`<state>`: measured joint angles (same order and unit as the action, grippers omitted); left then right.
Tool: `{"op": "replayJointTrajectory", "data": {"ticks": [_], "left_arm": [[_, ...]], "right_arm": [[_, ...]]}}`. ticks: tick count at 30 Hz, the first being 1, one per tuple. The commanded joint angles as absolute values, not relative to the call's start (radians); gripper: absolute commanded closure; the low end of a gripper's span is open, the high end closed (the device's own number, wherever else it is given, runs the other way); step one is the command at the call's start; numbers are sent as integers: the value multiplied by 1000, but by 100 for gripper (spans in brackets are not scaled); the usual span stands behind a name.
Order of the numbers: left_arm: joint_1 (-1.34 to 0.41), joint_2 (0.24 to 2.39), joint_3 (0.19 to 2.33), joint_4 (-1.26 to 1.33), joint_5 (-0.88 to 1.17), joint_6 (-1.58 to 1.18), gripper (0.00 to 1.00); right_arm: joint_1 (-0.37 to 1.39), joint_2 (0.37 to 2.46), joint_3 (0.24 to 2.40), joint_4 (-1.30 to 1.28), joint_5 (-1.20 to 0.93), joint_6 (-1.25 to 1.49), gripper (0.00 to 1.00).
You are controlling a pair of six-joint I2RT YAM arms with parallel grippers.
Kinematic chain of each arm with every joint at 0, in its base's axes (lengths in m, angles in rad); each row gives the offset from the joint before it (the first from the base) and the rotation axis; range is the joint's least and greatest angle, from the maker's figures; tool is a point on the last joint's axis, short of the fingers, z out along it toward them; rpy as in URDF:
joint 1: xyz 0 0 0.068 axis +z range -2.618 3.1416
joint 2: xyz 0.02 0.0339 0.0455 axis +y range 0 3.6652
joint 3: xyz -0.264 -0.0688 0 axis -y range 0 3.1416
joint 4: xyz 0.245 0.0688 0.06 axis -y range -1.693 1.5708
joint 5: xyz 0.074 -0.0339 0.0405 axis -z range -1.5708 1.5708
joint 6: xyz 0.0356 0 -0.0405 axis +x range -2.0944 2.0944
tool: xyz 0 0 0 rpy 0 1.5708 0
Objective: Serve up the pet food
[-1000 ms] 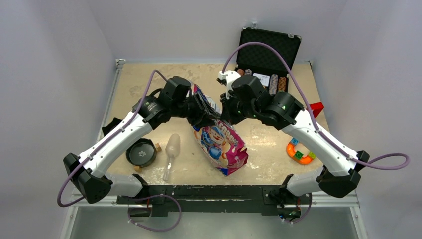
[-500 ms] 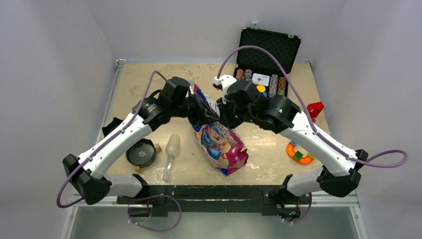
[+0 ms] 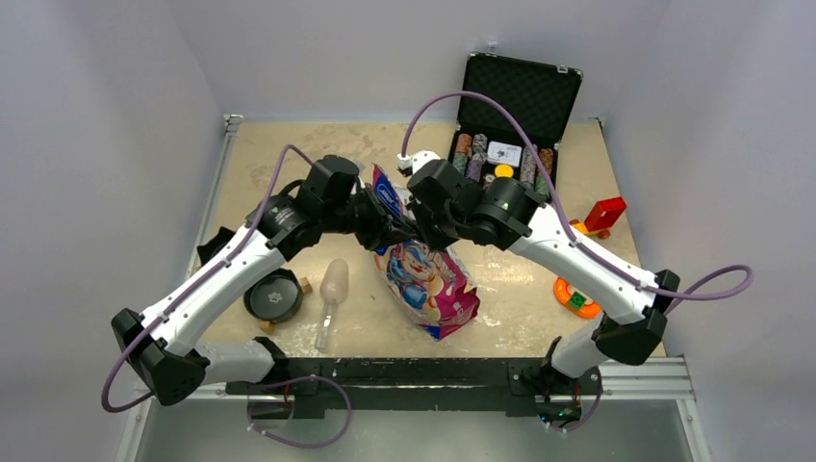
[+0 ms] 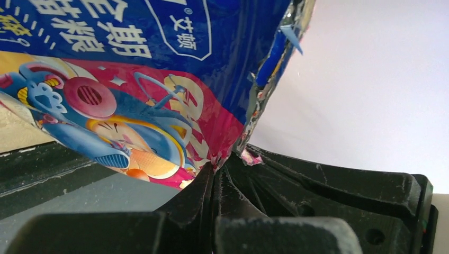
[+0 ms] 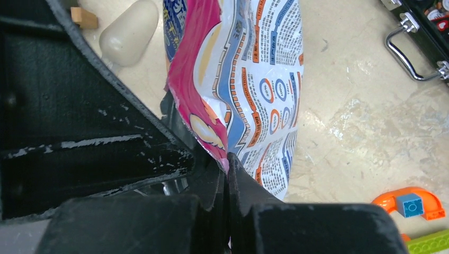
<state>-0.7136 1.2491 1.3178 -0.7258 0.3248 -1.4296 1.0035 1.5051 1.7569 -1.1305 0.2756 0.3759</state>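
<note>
The pet food bag [image 3: 428, 284], a glossy pink and blue pouch with a cartoon face, stands slightly below the centre of the top view. Its base rests on the table [image 3: 289, 154] and its top leans toward the upper left. No pellets can be seen, only the bag. The two arms meet over its upper end. The left gripper [image 3: 393, 223] comes in from the left and the right gripper [image 3: 423, 231] from the right, close beside each other. In the left wrist view the left gripper [image 4: 217, 169] is clenched on the bag's [image 4: 132, 79] crimped edge at the centre of the frame, and the printed panel fills the upper left. In the right wrist view the right gripper [image 5: 227, 169] is likewise pinched tight on a pink corner of the bag [image 5: 254, 79], whose white text side hangs in the upper middle. To the left of the bag in the top view lies a translucent scoop [image 3: 330, 287]. A dark round bowl [image 3: 274, 295] sits further left, with a small wooden block [image 3: 305, 285] just beside it. An open black case [image 3: 520, 96] holding poker chips [image 3: 500, 159] sits at the upper right. Below it, at the right edge of the table, are a red block [image 3: 603, 212] and an orange toy [image 3: 577, 294].
</note>
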Motion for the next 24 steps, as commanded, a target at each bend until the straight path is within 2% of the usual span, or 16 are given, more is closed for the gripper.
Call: {"op": "replayJointTrajectory", "data": {"ticks": [1, 8, 14, 21, 24], "left_arm": [[-713, 1186, 1313, -821, 333, -1428, 100], [-676, 1064, 1235, -961, 277, -1418, 100], [-659, 965, 1185, -938, 243, -1420, 100], [-658, 1064, 1256, -835, 244, -1321, 100], [-659, 1127, 1323, -862, 208, -1242, 83]], "right_arm": [[1003, 1504, 1813, -1216, 412, 468, 100], [973, 1280, 1671, -1083, 581, 567, 100], [913, 1169, 1554, -897, 321, 484, 100], [914, 1220, 1585, -885, 163, 441, 100], [914, 1211, 1581, -881, 146, 439, 100]]}}
